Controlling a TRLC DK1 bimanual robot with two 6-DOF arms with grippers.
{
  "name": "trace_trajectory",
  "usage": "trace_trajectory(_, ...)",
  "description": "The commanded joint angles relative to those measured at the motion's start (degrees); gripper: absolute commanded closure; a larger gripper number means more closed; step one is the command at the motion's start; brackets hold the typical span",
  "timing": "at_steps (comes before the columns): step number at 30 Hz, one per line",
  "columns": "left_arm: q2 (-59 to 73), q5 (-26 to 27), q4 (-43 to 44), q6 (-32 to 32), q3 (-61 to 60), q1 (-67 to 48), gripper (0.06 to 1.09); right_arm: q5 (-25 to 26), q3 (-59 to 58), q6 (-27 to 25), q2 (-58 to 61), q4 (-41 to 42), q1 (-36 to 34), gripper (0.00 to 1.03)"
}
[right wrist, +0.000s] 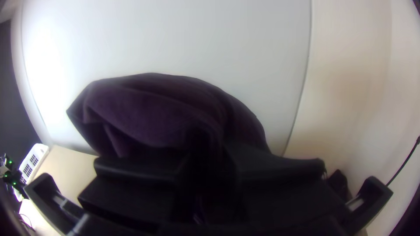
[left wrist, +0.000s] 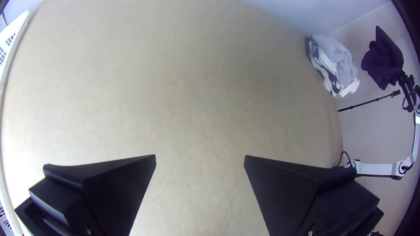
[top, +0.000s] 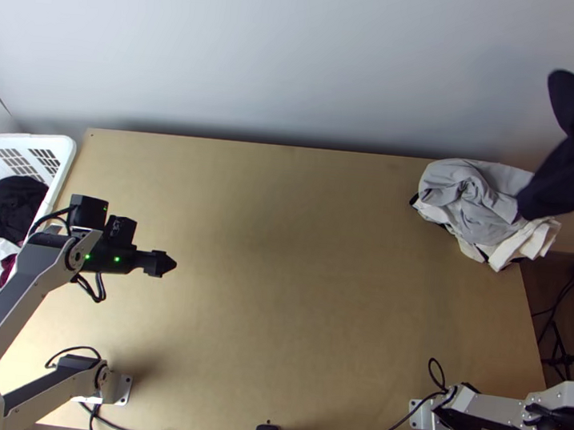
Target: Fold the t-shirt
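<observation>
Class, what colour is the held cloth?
The cloth is dark purple, clearest in the right wrist view.

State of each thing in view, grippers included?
Dark cloth: bunched, held up in the air.
Right gripper: shut on it.
Left gripper: open, empty, over the table.
Grey and white cloths: crumpled together at table's far right.
White basket: holding crumpled laundry.
</observation>
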Motion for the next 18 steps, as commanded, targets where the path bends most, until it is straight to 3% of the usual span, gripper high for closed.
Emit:
trace_trajectory(1,-0.35,-0.15,0.2,0.18,-1.47,0.16,0.1,-1.82,-8.26,-3.4,1.64,6.97,-6.18,1.0)
trace_trajectory(4,-0.79,-0.15,0.02,0.62,-2.08,0.69,0.1,-0.76,-12.13,-3.22,5.42,11.8,-4.24,1.0)
trace_trajectory(11,-2.02,-0.15,-2.53,4.93,-2.17,5.52,0.1,6.36,-11.6,-1.46,17.46,14.88,6.92,1.0)
trace_trajectory(18,-2.9,-0.06,-5.08,9.68,-2.34,11.06,0.1,12.07,-11.78,0.47,21.42,16.46,18.08,1.0)
